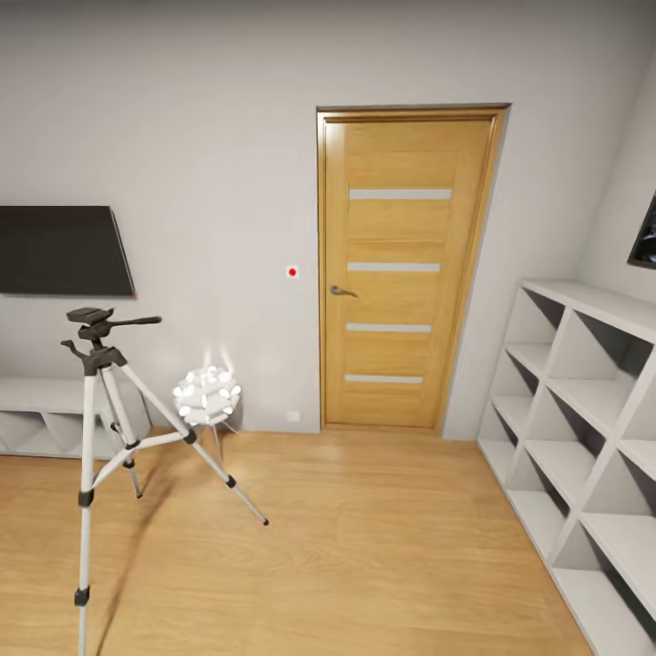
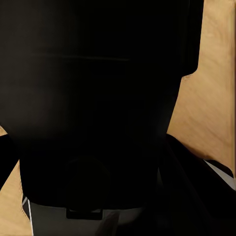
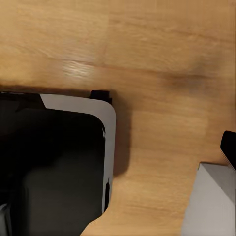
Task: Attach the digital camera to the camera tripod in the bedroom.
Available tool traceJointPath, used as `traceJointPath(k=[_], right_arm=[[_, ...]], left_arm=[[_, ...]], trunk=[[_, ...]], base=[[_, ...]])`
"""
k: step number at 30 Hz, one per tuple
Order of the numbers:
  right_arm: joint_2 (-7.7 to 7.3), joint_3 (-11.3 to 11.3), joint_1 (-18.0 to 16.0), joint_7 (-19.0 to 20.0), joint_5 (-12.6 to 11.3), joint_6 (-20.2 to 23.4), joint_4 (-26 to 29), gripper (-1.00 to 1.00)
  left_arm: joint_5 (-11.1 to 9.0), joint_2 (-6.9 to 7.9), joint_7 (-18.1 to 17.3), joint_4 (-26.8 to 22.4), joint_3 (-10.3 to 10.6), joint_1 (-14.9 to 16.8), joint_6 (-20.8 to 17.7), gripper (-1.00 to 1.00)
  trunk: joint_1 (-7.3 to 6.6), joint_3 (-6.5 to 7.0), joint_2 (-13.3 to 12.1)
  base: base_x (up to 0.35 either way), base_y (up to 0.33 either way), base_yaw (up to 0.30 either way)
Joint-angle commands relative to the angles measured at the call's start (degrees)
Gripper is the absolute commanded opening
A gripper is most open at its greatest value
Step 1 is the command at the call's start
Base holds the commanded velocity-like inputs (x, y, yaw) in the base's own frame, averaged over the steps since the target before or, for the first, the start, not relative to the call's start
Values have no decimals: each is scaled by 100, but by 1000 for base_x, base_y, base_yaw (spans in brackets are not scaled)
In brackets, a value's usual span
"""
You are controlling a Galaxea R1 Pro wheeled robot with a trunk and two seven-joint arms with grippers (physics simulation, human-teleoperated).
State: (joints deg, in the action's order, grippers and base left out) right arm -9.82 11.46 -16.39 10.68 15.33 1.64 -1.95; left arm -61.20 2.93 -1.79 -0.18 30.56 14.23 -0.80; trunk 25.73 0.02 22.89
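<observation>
Wrist views (nearest) looked down on light wood floor; the right one showed a black, white-edged panel, apparently part of the robot's own body, and the left one a large dark mass pressed close to the lens, too dark to identify. Neither pincer could be made out, so whether each was wide, narrow or holding something could not be told. Camera tripod stood at the near left of the head view, legs spread on the floor, its black head and pan handle uppermost and bare. Just behind it stood a small white spiky lamp; farther left, a low white cabinet sat beneath a wall-mounted television. White open shelving ran along the right wall, and a wooden door closed the far wall. Digital camera could not be located. Judged by its thin legs, the tripod was probably light and easily tipped; any contact would best be made downward on the rigid head plate, not sideways on the legs or handle
</observation>
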Motion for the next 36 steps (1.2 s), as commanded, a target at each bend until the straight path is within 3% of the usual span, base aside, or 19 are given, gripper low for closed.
traceJointPath(k=[1, 36], right_arm=[[-3, 49, -4, 14, 49, 11, -7, 100], [-3, 49, -4, 13, 49, -6, -6, 100]], left_arm=[[-50, 0, -23, 1, 47, 1, -8, -100], [-50, 6, -14, 4, 47, 1, -7, -100]], trunk=[[5, -2, 3], [5, -2, 3]], base=[[319, 0, 0], [319, 0, 0]])
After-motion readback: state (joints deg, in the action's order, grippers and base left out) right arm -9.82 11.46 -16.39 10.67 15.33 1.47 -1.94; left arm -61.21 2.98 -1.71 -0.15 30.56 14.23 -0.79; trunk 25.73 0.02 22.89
